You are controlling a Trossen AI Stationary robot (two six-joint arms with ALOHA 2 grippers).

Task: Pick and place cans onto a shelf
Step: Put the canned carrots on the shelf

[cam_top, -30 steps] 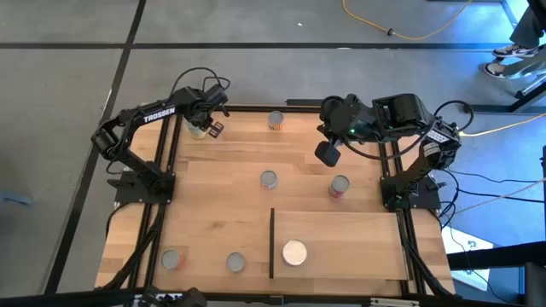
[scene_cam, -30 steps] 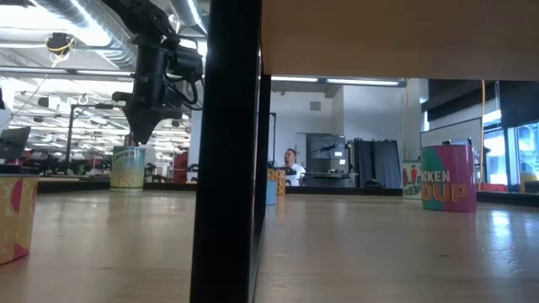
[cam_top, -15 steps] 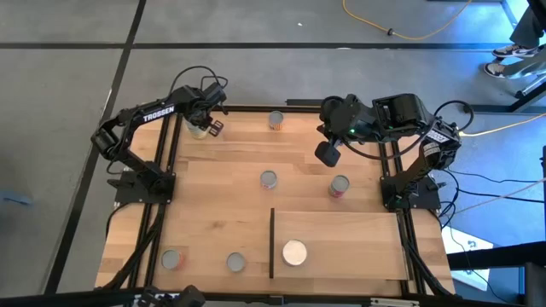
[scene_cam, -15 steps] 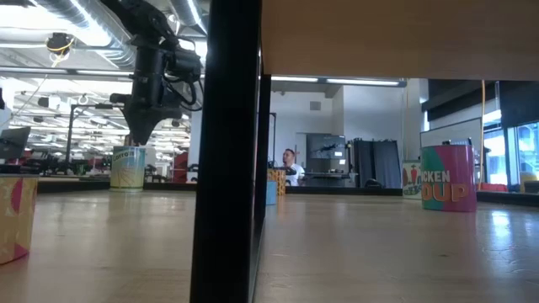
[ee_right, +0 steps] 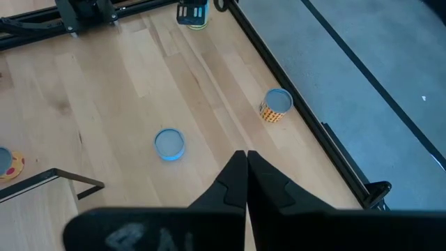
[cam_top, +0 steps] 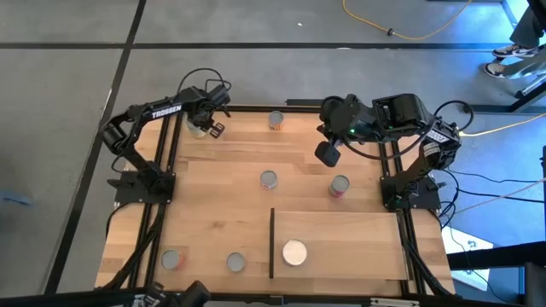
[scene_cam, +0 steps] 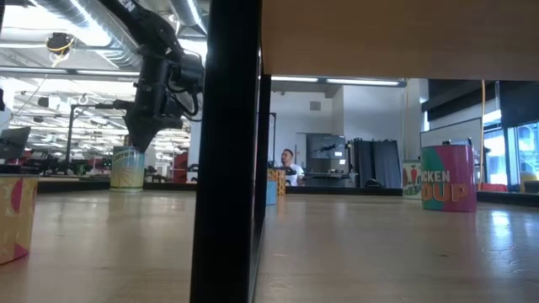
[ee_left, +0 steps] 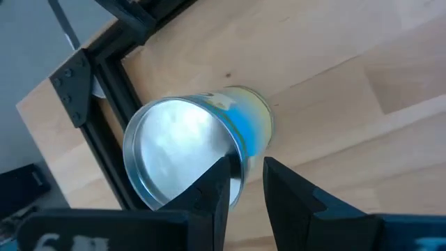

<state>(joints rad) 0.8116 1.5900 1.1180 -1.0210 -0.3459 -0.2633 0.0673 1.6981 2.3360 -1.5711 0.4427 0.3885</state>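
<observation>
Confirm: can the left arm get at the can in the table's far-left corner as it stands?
Probably yes. The left gripper hovers just above that can, fingers slightly apart, nothing between them. The table's black frame sits close beside the can, so clearance looks tight.

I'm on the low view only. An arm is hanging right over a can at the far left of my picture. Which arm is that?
Observer: The left arm. From above, that can stands at the table's far left corner.
Operator: Have the jaws got it?
Observer: It doesn't look like it. The left wrist view shows them a narrow gap apart just over the can's rim.
Operator: Where's the other arm?
Observer: The right arm waits raised over the far right of the table, jaws shut and holding nothing.
</observation>
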